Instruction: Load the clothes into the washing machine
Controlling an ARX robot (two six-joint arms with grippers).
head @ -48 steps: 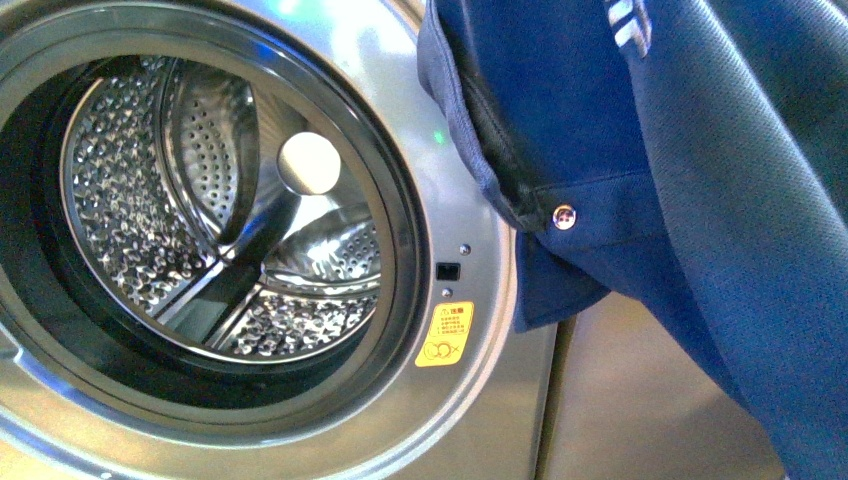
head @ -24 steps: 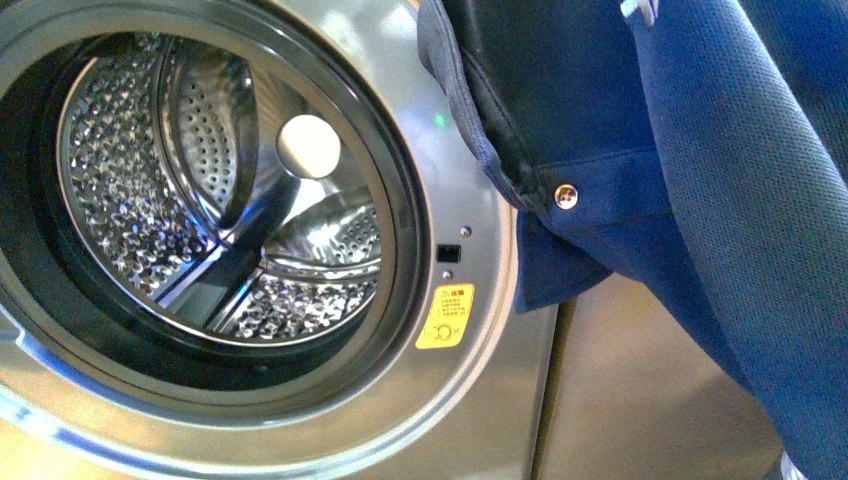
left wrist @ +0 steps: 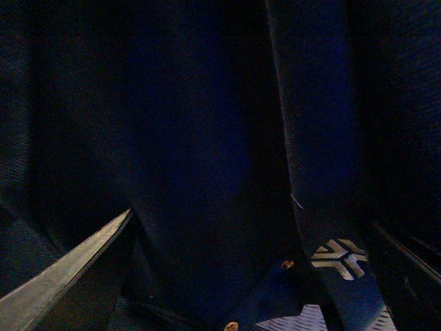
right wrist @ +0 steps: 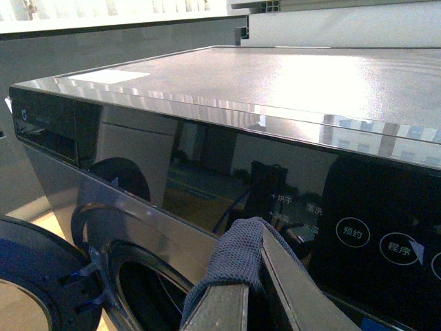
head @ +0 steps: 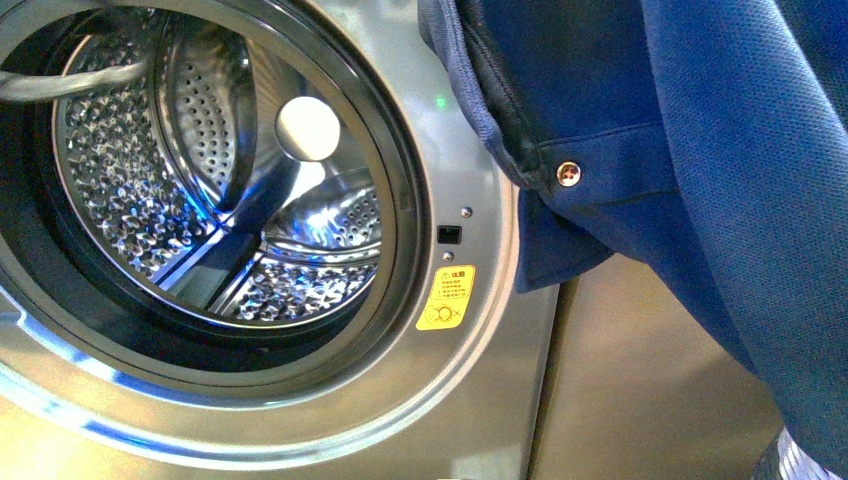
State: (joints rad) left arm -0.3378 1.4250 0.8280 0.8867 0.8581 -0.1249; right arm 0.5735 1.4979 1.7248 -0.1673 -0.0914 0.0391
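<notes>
Front view: the washing machine (head: 480, 400) has its porthole open and its steel drum (head: 130, 200) is empty. The navy clothes (head: 720, 180) hang outside to the porthole's right, so loading is not yet done. Left wrist view: it is dim and filled with fabric, and I cannot tell the left gripper's (left wrist: 241, 234) jaw state. Right wrist view: the right gripper (right wrist: 248, 265) is clamped on a fold of the clothes, in front of the control panel (right wrist: 358, 207).

A strip of tan floor (head: 35, 458) shows low beside the silver-grey washing machine (head: 480, 380), their contact out of view.

Yellowish floor (head: 30, 452), grey cabinet (head: 640, 390)
</notes>
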